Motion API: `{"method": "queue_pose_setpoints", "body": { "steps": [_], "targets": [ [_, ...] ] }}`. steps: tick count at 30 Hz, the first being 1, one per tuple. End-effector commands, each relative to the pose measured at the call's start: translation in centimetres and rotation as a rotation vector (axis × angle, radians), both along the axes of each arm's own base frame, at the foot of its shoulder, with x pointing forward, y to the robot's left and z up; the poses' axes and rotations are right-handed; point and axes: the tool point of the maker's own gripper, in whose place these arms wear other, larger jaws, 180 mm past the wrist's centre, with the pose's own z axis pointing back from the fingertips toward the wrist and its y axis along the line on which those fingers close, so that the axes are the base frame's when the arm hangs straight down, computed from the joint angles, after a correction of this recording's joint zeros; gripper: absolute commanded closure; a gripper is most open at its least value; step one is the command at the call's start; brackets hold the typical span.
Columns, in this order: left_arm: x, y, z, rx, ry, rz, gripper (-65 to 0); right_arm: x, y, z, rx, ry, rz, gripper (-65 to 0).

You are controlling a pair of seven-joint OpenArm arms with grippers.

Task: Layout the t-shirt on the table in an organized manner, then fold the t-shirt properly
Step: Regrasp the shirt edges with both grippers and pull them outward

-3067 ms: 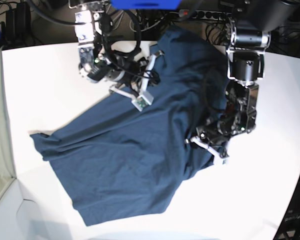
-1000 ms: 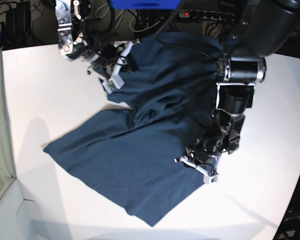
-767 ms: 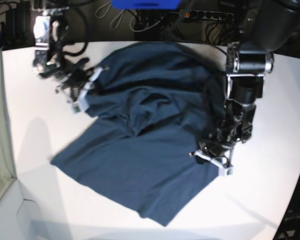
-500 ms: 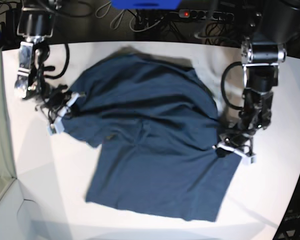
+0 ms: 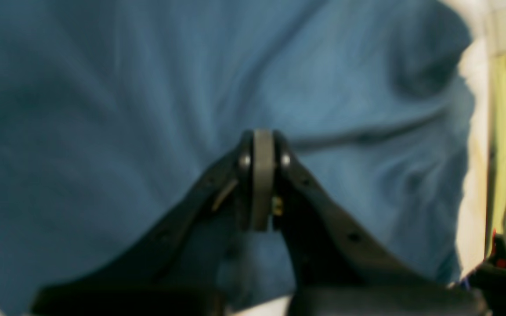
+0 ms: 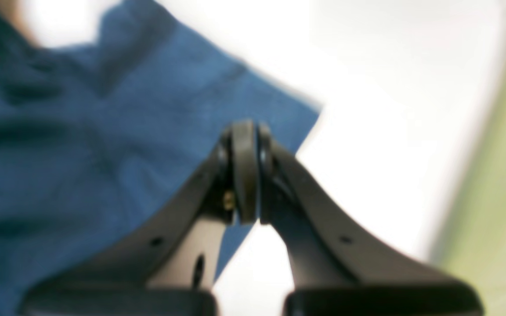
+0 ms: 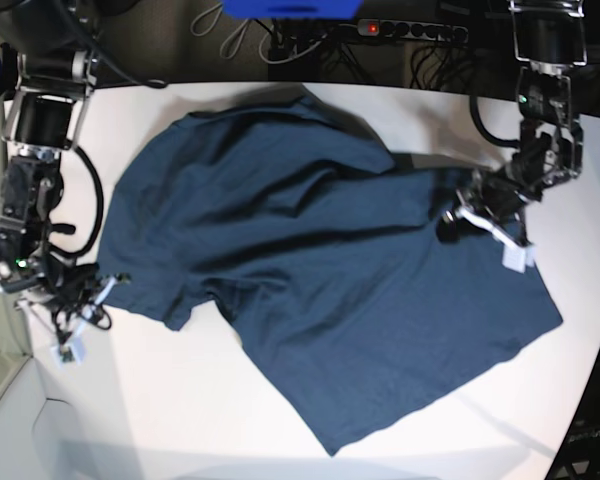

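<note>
Sprawling crookedly, the t-shirt seemingly runs long from left to right.

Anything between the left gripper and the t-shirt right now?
Nothing visible. In the left wrist view, the left gripper has its fingers shut, with only dark blue t-shirt beyond the tips; no object sits between.

One t-shirt lies on one white table. Two robot arms reach over that table, each ending in one gripper: one, the left gripper, over the t-shirt, and one, the right gripper, at the edge of the t-shirt.
</note>
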Motion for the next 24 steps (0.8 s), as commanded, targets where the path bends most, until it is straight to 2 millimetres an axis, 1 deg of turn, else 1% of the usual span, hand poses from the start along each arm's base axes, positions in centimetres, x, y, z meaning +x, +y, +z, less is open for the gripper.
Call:
{"method": "queue_pose_setpoints", "body": {
  "steps": [1,2,4,5,7,8,10,11,14,17,19,20,24],
  "targets": [
    [2.1,1.0,3.0,-0.010,-0.097,0.036,-0.4,-0.4,-0.2,1.6,-0.039,-0.016,0.006,0.0],
    [2.4,1.2,3.3,-0.015,-0.109,0.047,-0.4,-1.2,0.8,2.1,-0.052,-0.014,0.019,0.0],
    [3.8,2.1,4.4,-0.008,-0.138,0.072,-0.4,-3.7,3.0,2.3,-0.058,0.001,0.038,0.0],
    [4.2,2.5,4.0,0.005,-0.129,0.082,-0.4,-5.0,3.8,1.9,-0.057,0.017,0.045,0.0],
    [5.6,3.7,3.0,0.056,-0.105,0.105,-0.4,-7.8,6.4,0.3,-0.017,0.060,0.070,0.0],
    [6.4,3.9,2.6,0.071,-0.094,0.114,-0.4,-9.0,7.7,-0.5,0.010,0.078,0.081,0.0],
    [7.7,3.9,0.8,0.095,-0.039,0.133,-0.4,-12.0,10.2,-3.0,0.061,0.153,0.107,0.0],
    [8.3,4.1,-0.1,0.115,-0.014,0.136,-0.4,-13.3,11.1,-4.1,0.079,0.187,0.121,0.0],
    [10.9,4.3,-1.0,0.165,-0.009,0.168,-0.4,-15.7,13.4,-6.3,0.133,0.234,0.156,0.0],
    [12.7,4.7,-1.3,0.210,-0.038,0.201,-0.4,-16.9,14.1,-8.1,0.175,0.242,0.162,0.0],
    [13.5,5.3,-1.5,0.246,-0.044,0.218,-0.4,-17.4,13.3,-9.8,0.174,0.270,0.155,0.0],
    [13.4,5.5,-2.1,0.256,-0.033,0.221,-0.4,-17.5,12.7,-10.8,0.171,0.286,0.152,0.0],
    [12.5,6.3,-4.0,0.270,-0.005,0.245,-0.4,-16.6,10.0,-13.6,0.152,0.325,0.129,0.0]
  ]
}}
